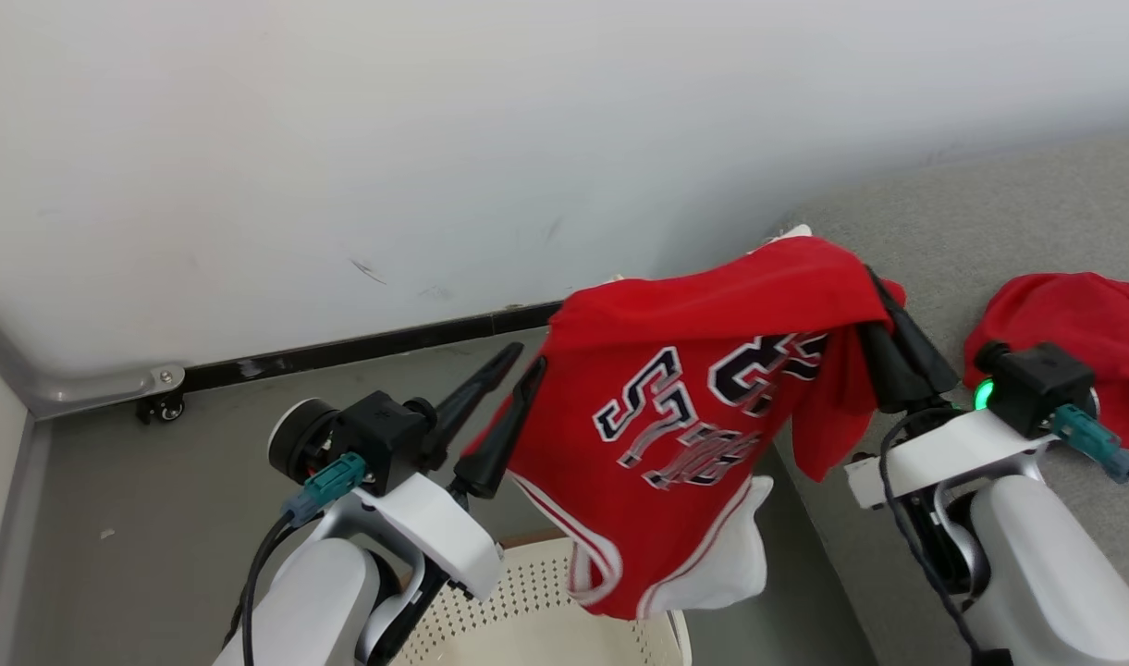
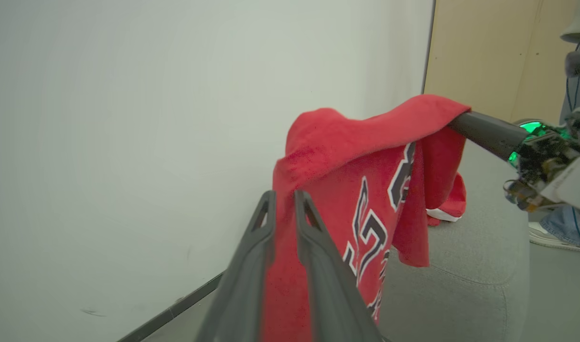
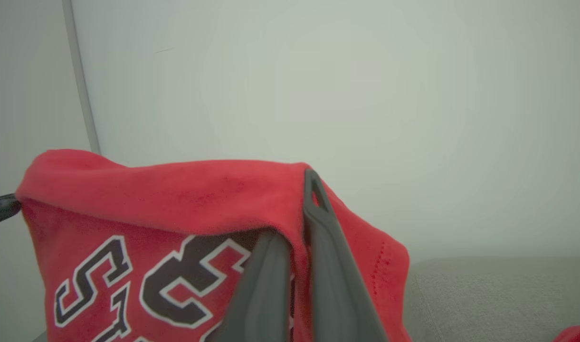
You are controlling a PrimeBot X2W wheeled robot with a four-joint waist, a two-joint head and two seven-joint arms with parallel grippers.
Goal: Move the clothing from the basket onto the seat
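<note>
Just above the basket [image 1: 546, 592] hangs the jersey [image 1: 675, 407], its hem overlapping the rim. The right gripper [image 1: 897, 347] is clamped on its top edge, and the left gripper [image 1: 522, 361], fingers nearly together, is at its left edge. Another red garment [image 1: 1082, 314] lies on the sofa [image 1: 989, 213].

Head view looks down from above on the jersey [image 1: 619, 324], basket [image 1: 536, 601] and sofa [image 1: 989, 213]. Wrist views look along the left tool [image 2: 284, 197] and right tool [image 3: 292, 204], close on that jersey.
</note>
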